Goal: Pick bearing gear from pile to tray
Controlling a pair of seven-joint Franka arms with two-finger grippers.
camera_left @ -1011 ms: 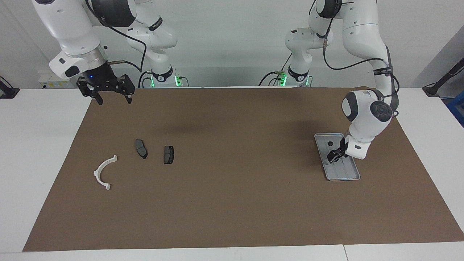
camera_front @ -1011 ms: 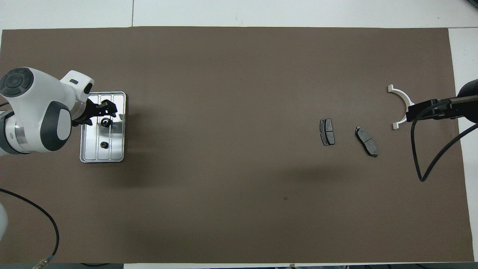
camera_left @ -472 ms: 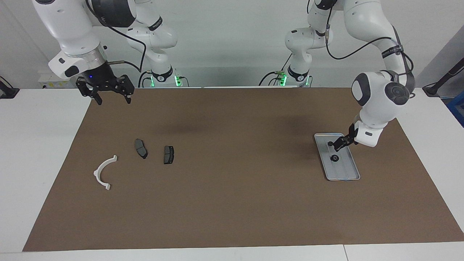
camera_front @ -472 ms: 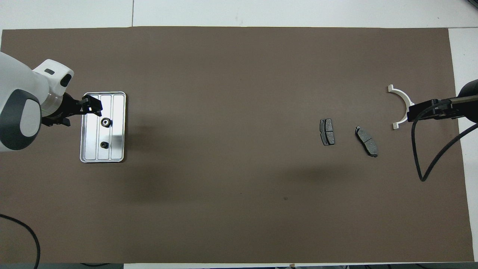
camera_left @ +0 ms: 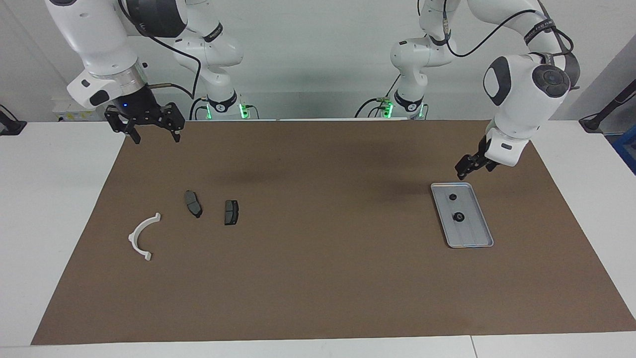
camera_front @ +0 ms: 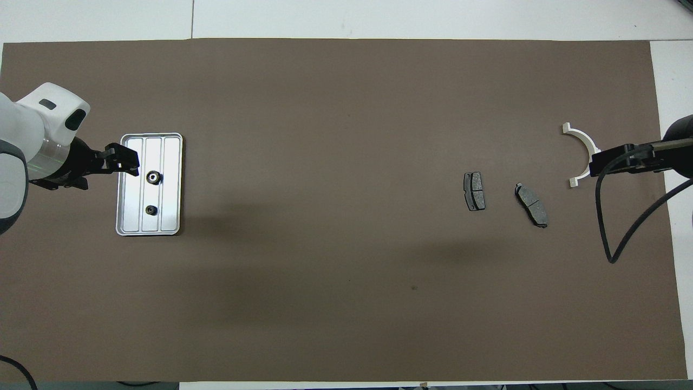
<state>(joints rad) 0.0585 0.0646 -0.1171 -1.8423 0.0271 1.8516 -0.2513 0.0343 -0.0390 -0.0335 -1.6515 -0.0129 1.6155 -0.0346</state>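
Observation:
The silver tray (camera_left: pixel 472 237) (camera_front: pixel 125 219) lies at the left arm's end of the brown mat. Two small black round gears lie in it, one (camera_left: pixel 458 216) (camera_front: pixel 154 176) farther from the robots than the other (camera_left: pixel 452 197) (camera_front: pixel 152 210). My left gripper (camera_left: pixel 469 168) (camera_front: pixel 122 161) is open and empty, raised over the tray. The pile at the right arm's end holds a white half-ring bracket (camera_left: pixel 141 236) (camera_front: pixel 582 149) and two dark slabs (camera_left: pixel 193 203) (camera_left: pixel 231 212). My right gripper (camera_left: pixel 151 130) is open and waits, raised over the mat.
The brown mat (camera_left: pixel 318 278) covers most of the white table. The two slabs also show in the overhead view (camera_front: pixel 474 191) (camera_front: pixel 531 204). A black cable (camera_front: pixel 606 216) hangs from the right arm over the mat's edge.
My left gripper opened wider, then rose and drew back toward the robots. The right arm has not moved.

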